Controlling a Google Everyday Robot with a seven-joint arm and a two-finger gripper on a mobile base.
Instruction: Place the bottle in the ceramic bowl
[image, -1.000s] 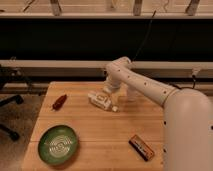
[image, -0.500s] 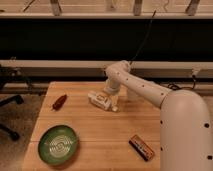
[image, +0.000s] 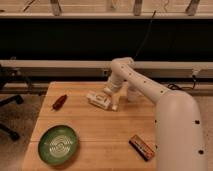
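The bottle (image: 98, 99) is small and white with a pale label. It lies on its side near the back middle of the wooden table (image: 100, 130). My gripper (image: 111, 98) hangs at the end of the white arm, right at the bottle's right end, pointing down at the table. The green ceramic bowl (image: 58, 144) with pale rings sits empty at the front left of the table, well apart from the bottle and the gripper.
A small red and dark object (image: 59, 101) lies at the left of the table. A brown and orange snack bar (image: 142, 147) lies at the front right. My white arm (image: 165, 110) covers the table's right side. A dark chair base (image: 7, 107) stands left of the table.
The arm has shifted slightly down, at the bottle's right end. The bottle and the bowl have not moved.
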